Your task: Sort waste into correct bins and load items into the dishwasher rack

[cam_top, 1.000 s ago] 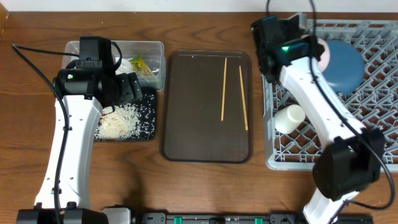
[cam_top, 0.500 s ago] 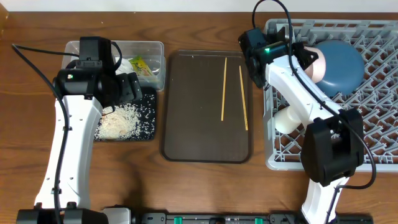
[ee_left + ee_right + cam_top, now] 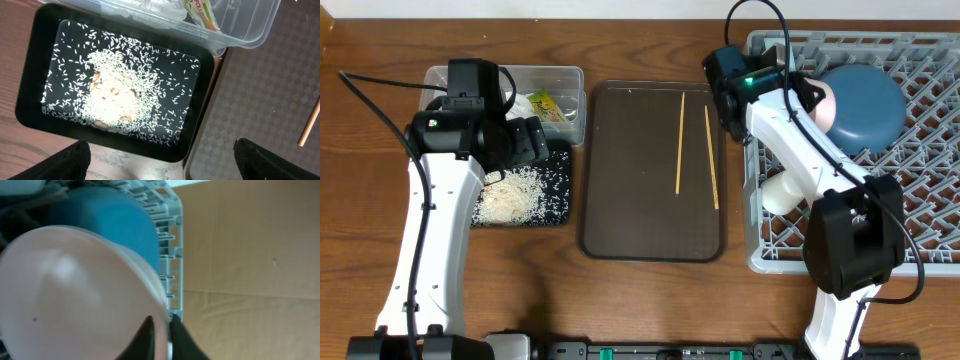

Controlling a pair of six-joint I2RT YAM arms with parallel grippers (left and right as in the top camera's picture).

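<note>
Status: waste looks sorted, loading is partly done.

- Rice (image 3: 125, 95) is piled in the black tray (image 3: 196, 131) near the bench's left edge. A few brownish bits are mixed in.
- Crumpled tissue (image 3: 520, 104) and snack wrapper (image 3: 202, 12) are in the clear tub (image 3: 250, 30), which touches the tray's far edge. I see no loose waste on the bench.
- Left gripper (image 3: 167, 162) hovers over the tray's far part, jaws spread wide, holding nothing.
- Dishwasher rack (image 3: 920, 200) sits at the bench's right edge. The dark-blue bowl (image 3: 870, 100) is in it toward the far edge, and the white cup (image 3: 782, 190) lies by its left edge.
- Right gripper (image 3: 161, 332) is at the rack's far-left corner, jaws pinched narrowly on the rim of the small pale-pink bowl (image 3: 75, 290). The bowl is tilted against the dark-blue bowl. It looks placed or nearly so, but I can't tell whether it is seated on the pegs.

Left to do, in my judgement:
- Release the pale-pink bowl.
- Move both chopsticks (image 3: 680, 140), lying parallel and apart on the right half of the brown serving tray (image 3: 630, 200) at mid-bench.
- Find the light-blue bowl, which is not visible in any view. It may be hidden or out of frame.
</note>
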